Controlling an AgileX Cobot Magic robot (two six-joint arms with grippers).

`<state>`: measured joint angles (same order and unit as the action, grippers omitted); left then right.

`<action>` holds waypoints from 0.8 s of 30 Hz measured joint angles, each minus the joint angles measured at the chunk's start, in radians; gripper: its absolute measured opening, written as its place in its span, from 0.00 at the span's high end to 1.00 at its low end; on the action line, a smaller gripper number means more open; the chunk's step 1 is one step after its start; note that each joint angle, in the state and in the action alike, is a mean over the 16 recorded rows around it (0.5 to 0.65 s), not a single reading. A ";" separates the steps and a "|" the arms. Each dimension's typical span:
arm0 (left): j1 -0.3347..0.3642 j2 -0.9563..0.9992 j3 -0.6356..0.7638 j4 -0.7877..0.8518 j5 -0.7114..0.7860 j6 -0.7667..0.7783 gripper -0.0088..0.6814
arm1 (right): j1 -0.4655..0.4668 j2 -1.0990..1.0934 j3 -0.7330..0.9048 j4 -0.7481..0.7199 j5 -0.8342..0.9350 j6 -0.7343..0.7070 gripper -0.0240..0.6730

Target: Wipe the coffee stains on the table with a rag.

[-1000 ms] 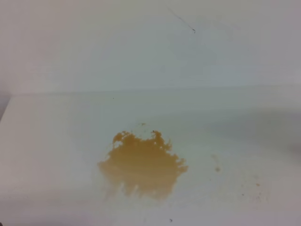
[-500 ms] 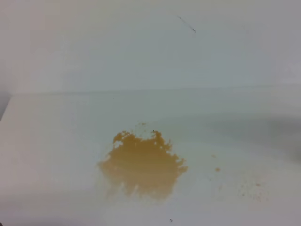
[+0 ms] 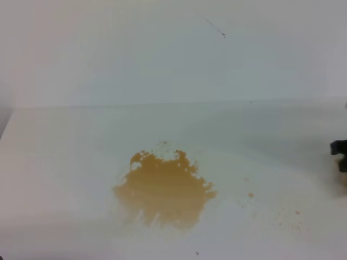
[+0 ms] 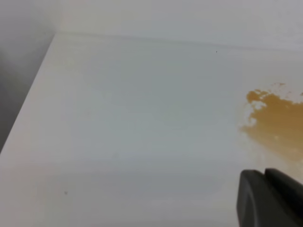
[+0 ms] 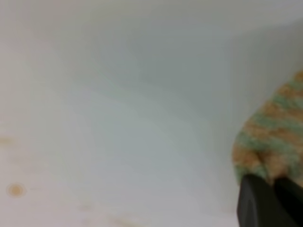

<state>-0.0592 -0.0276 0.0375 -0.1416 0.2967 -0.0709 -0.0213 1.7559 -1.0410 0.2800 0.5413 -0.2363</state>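
One orange-brown blotch, the coffee stains (image 3: 164, 188), sits mid-table (image 3: 65, 162). Right gripper (image 5: 273, 183) pinches the striped rag (image 5: 270, 137) at the far right. Left gripper's (image 4: 270, 176) spread: cannot tell. No writing is readable.

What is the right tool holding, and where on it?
The right tool is shut on the rag, pinching its near edge.
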 joint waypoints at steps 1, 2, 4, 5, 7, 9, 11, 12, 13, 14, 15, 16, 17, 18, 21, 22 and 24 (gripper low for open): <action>0.000 0.000 0.000 0.000 0.000 0.000 0.99 | 0.026 0.002 -0.018 0.031 0.006 -0.020 0.97; 0.000 0.000 0.000 0.000 0.000 0.000 0.99 | 0.052 0.005 -0.038 0.060 0.012 -0.036 0.97; 0.000 0.000 0.000 0.000 0.000 0.000 0.99 | 0.106 0.020 -0.077 0.108 0.024 -0.058 0.97; 0.000 0.000 0.000 0.000 0.000 0.000 0.99 | 0.134 0.030 -0.098 0.128 0.030 -0.065 0.97; 0.000 0.000 0.000 0.000 0.000 0.000 0.99 | 0.188 0.056 -0.137 0.163 0.040 -0.078 0.97; 0.000 0.000 0.000 0.000 0.000 0.000 0.99 | 0.241 0.089 -0.173 0.194 0.047 -0.089 0.97; 0.000 0.000 0.000 0.000 0.000 0.000 0.99 | 0.291 0.125 -0.205 0.221 0.049 -0.097 0.96; 0.000 0.000 0.000 0.000 0.000 0.000 0.99 | 0.315 0.144 -0.219 0.234 0.049 -0.101 0.96; 0.000 0.000 0.000 0.000 0.000 0.000 0.99 | 0.338 0.163 -0.232 0.246 0.049 -0.105 0.96; 0.000 0.000 0.000 0.000 0.000 0.000 0.99 | 0.361 0.183 -0.244 0.257 0.050 -0.109 0.96; 0.000 0.000 0.000 0.000 0.000 0.000 0.99 | 0.382 0.202 -0.254 0.267 0.050 -0.114 0.96; 0.000 0.000 0.000 0.000 0.000 0.000 0.99 | 0.402 0.220 -0.263 0.278 0.049 -0.119 0.96; 0.000 0.000 0.000 0.000 0.000 0.000 0.99 | 0.421 0.238 -0.270 0.289 0.049 -0.125 0.96; 0.000 0.000 0.000 0.000 0.000 0.000 0.99 | 0.439 0.255 -0.276 0.301 0.048 -0.131 0.96; 0.000 0.000 0.000 0.000 0.000 0.000 0.99 | 0.488 0.297 -0.289 0.341 0.045 -0.158 0.96; 0.000 0.000 0.000 0.000 0.000 0.000 0.99 | 0.503 0.309 -0.291 0.357 0.043 -0.167 0.96; 0.000 0.000 0.000 0.000 0.000 0.000 0.99 | 0.530 0.329 -0.296 0.390 0.041 -0.186 0.96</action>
<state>-0.0592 -0.0276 0.0375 -0.1416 0.2967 -0.0709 0.5082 2.0849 -1.3373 0.6704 0.5821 -0.4222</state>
